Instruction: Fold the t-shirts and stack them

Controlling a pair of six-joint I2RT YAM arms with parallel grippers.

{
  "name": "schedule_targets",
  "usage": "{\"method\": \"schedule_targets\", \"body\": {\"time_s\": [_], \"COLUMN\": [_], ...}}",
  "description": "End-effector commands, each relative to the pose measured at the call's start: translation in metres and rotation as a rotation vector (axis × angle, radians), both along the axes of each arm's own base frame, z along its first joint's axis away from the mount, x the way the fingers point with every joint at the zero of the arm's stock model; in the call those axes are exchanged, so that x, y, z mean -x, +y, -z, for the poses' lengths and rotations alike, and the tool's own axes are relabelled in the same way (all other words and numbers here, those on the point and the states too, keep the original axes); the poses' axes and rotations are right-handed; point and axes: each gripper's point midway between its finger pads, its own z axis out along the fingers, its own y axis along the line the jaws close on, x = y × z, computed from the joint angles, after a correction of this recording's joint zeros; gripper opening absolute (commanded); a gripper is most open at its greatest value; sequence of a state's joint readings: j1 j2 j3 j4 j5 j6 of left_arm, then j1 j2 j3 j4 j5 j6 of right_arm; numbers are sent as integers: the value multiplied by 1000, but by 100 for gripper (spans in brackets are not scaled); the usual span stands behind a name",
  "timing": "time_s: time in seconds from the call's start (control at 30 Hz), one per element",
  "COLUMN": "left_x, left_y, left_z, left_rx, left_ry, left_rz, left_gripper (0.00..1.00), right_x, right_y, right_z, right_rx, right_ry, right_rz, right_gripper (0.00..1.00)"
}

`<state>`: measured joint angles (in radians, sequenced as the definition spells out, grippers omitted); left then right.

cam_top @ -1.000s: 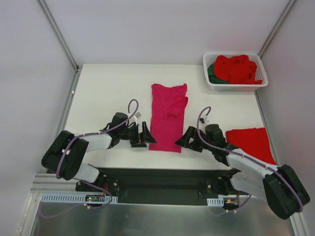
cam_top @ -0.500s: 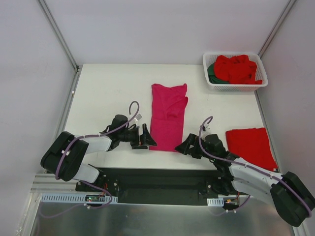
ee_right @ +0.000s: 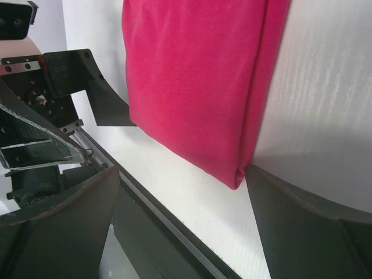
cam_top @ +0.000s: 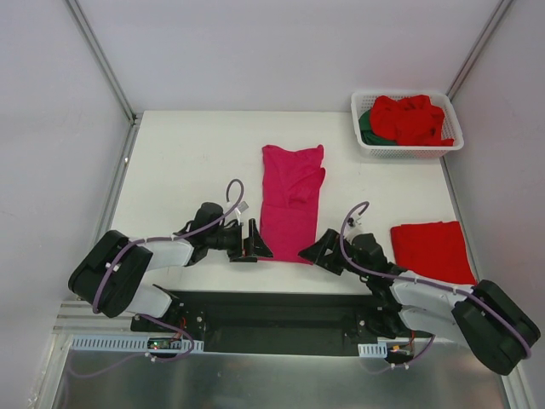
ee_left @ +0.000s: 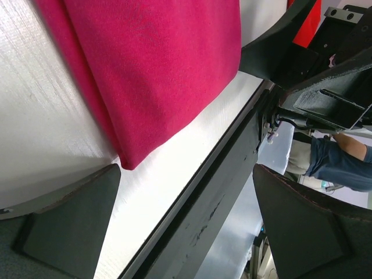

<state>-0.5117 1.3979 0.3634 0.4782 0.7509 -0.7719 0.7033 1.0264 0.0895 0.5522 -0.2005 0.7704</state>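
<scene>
The magenta-pink t-shirt (cam_top: 291, 198) lies in a long folded strip at the table's middle, its hem at the near edge. My left gripper (cam_top: 257, 245) is open and empty at the hem's near left corner; in the left wrist view the cloth (ee_left: 151, 70) sits just off one finger (ee_left: 70, 224). My right gripper (cam_top: 315, 252) is open and empty at the near right corner; the corner (ee_right: 235, 177) touches or nearly touches one finger (ee_right: 308, 232). A folded red t-shirt (cam_top: 434, 249) lies at the right. More red t-shirts (cam_top: 410, 118) and a dark green one (cam_top: 366, 126) lie bunched in the basket.
The white slotted basket (cam_top: 407, 149) stands at the back right corner. The table's near edge and the black base rail (cam_top: 272, 311) run just in front of both grippers. Frame posts stand at the back corners.
Both grippers have stayed about where they were, at the pink strip's hem corners. The shirts have not moved.
</scene>
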Motion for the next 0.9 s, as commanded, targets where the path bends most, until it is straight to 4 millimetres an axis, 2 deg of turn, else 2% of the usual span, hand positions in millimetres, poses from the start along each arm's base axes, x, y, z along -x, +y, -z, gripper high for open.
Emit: {"method": "schedule_targets", "body": {"time_s": [0.0,0.3,0.47,0.87], "left_x": [1,-5,-6,-7], "left_y": [0,-3,-7,-6], "left_z": [0,5,10,14], "left_rx": [0,-9,5,-14], "left_ry": [-30,-25,-2,-4], "left_rz": [1,2,10,5], "left_gripper": [99,99,99,99], "right_x": [36,38,39,44], "right_y": [-26,-28,-35,-32], "right_z": [57,60,62,67], "right_rx": [96,109,146,152], "right_ry": [166,191,202,225], "right_rz": [6,16,31,6], "right_gripper": [94,93,85,84]}}
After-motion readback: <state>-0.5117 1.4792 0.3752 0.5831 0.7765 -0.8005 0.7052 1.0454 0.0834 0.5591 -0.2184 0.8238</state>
